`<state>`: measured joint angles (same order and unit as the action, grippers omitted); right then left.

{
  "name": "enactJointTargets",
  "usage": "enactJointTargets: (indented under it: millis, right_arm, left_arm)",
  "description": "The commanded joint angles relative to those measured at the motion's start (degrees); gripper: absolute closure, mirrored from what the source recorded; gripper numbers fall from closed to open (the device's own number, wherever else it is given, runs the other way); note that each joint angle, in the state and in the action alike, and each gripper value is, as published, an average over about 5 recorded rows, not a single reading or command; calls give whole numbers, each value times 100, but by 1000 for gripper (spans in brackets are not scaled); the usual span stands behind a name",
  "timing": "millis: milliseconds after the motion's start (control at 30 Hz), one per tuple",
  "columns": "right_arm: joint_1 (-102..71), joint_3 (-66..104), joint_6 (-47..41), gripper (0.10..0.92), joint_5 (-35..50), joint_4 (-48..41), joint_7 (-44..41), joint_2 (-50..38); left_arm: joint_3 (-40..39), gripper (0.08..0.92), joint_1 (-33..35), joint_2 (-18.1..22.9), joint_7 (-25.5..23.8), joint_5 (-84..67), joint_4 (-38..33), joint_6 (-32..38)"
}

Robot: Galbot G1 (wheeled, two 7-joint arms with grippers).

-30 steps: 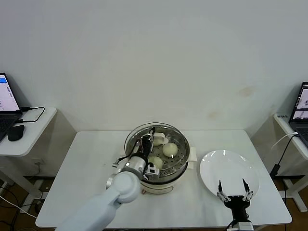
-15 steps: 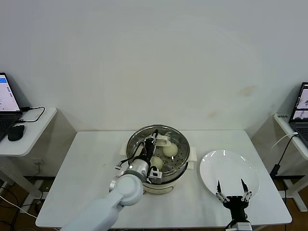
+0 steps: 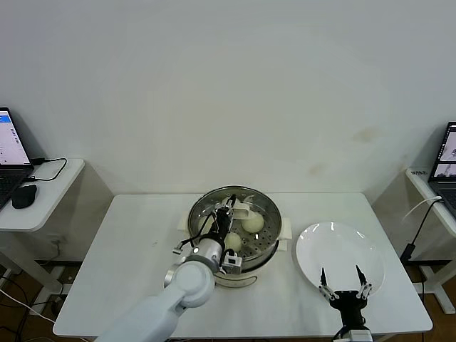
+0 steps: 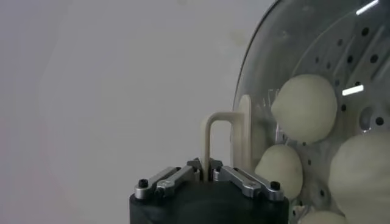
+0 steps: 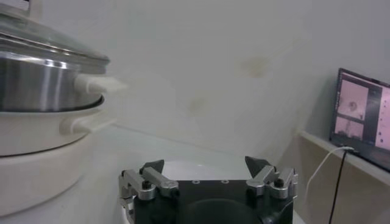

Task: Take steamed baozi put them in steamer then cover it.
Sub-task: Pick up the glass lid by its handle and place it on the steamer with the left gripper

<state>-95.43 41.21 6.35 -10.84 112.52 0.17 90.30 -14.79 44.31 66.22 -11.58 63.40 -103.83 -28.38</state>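
Note:
The steamer [image 3: 251,265] stands mid-table on its white base. The cover [image 3: 267,214], a clear glass lid, lies over it. My left gripper [image 3: 226,212] is shut on the cover's cream bar handle [image 4: 210,131] above the steamer's centre. Through the glass I see steamed baozi [image 3: 251,222] on the perforated tray. In the left wrist view three of them show [image 4: 303,108], with a fourth partly visible at the edge. My right gripper [image 3: 343,282] is open and empty over the near edge of the white plate [image 3: 340,246]. In the right wrist view, the right gripper [image 5: 204,165] faces the wall, with the steamer's side [image 5: 36,85] at the left edge.
The white plate right of the steamer holds nothing. Side tables stand at both ends, with a laptop [image 3: 11,142] and mouse [image 3: 23,196] at left and a laptop [image 5: 364,115] at right. A wall rises behind the table.
My left gripper and the cover have shifted a little to the right over the steamer. The right gripper has barely moved.

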Motion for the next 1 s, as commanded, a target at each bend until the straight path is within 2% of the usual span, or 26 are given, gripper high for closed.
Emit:
enactJointTargets:
  millis: [33,133,367,533,700,800,867,933,1000]
  right_arm:
    - [-6,-11,3,203,0,10,-1,0]
    - [-21,-16,3,203,2,26,-1,-10]
    - [-103,71,-89,203,128,254,-23,-189]
    - [-114,122,-95,203,156,287,-27,-226]
    - [-197,128,-52,203,167,284,-22,-287]
    - [-217,121,-42,203,176,308,-19,-294]
    - [-227,103,-28,203,171,323,-14,-277]
    - [-245,69,6,203,174,331,-5,-268]
    - [-269,18,64,203,203,333,15,-269]
  left_arm:
    - [51,854,49,41,98,32,-22,17]
    - [93,827,106,8,132,3,-112,11]
    - [341,633,546,-233,214,-227,-651,33]
    - [718,512,1448,-471,473,-398,-1308,190]
    - [1373,347,2530,-652,855,-896,-2356,399]
    - [1878,261,3306,-755,1376,-1800,-2905,676]
    - [2232,214,3886,-757,2116,-2851,-3089,1035]
    - [2554,191,4373,-667,2924,-4194,-3076,1676]
    - [3034,180,4798,-506,3378,-5811,-2868,2726]
